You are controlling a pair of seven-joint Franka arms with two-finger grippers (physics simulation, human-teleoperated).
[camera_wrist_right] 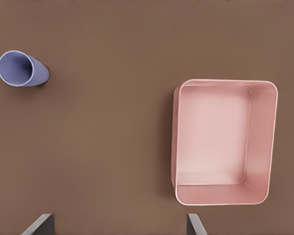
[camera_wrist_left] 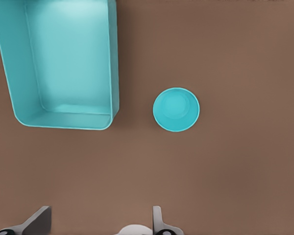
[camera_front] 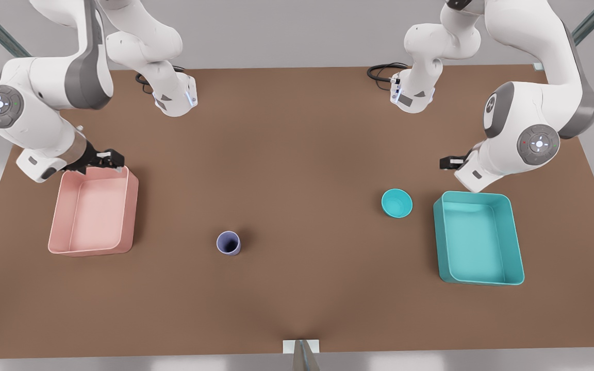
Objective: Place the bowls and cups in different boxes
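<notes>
Now, step: nothing is sorted yet; both arms hover high, and the approach to the two small things has not begun.
Right gripper (camera_front: 102,161): at the left of the front view, over the far edge of the pink box (camera_front: 132,206); its fingertips (camera_wrist_right: 43,223) stand wide apart with nothing between them.
Pink box: empty, at the left side of the table (camera_front: 297,154).
Cup (camera_front: 229,242): lavender, upright, lower middle of the front view, well apart from the pink box and from the right gripper.
Bowl (camera_front: 397,203): teal, mouth up, just beside the teal box (camera_front: 516,242), not touching it.
Teal box: empty, at the right.
Left gripper (camera_front: 451,163): right of the front view, beyond the bowl; fingertips (camera_wrist_left: 39,221) wide, holding nothing.
Next move, as I judge: each gripper must travel sideways over its near thing, then go down with the fingers astride the rim.
</notes>
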